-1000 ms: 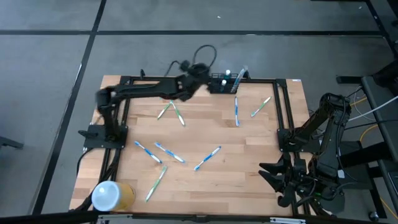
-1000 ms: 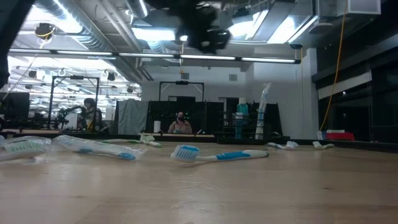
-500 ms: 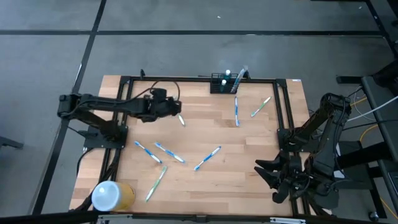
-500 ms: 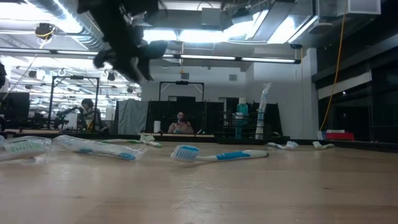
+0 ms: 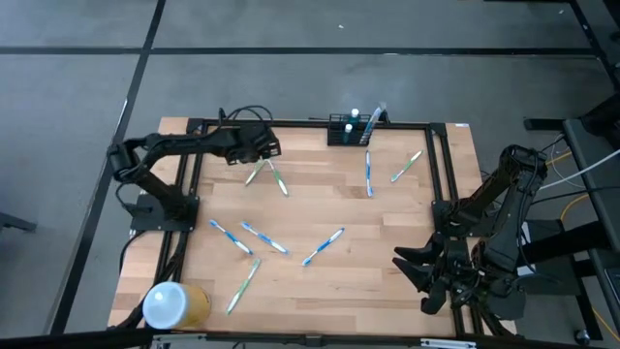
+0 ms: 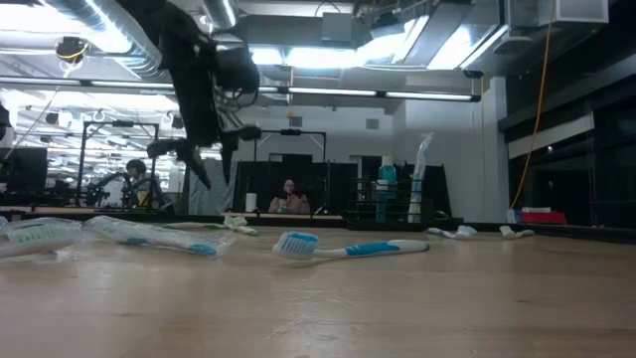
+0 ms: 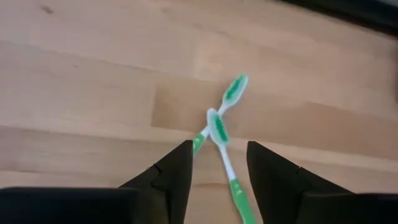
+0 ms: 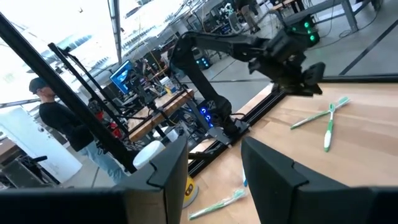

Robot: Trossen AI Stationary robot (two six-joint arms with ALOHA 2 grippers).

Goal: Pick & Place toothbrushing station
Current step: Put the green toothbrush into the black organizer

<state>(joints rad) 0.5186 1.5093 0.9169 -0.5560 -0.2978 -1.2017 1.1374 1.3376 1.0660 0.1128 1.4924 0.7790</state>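
The toothbrushing station (image 5: 349,129), a small black rack with bottles and a plastic-wrapped item standing in it, rests on the table's far edge; the low view shows the station (image 6: 397,199) far back. My left gripper (image 5: 271,148) hangs open, slanting down, above two crossed green toothbrushes (image 7: 217,127) lying flat on the wood. Its fingers stand either side of them without touching. My right gripper (image 5: 412,273) waits open at the table's near right corner, level, holding nothing.
Several blue and green toothbrushes lie scattered over the wooden table (image 5: 320,208); one blue toothbrush (image 6: 348,247) lies close in the low view. A yellow cylinder with a white top (image 5: 174,303) lies at the near left corner. A black frame (image 5: 434,165) rims the table.
My left gripper has left the station at the far edge, swung toward the table's left and sunk, with its wrist rolling. It now hangs over the two crossed green toothbrushes. The toothbrushes and the station have stayed where they were.
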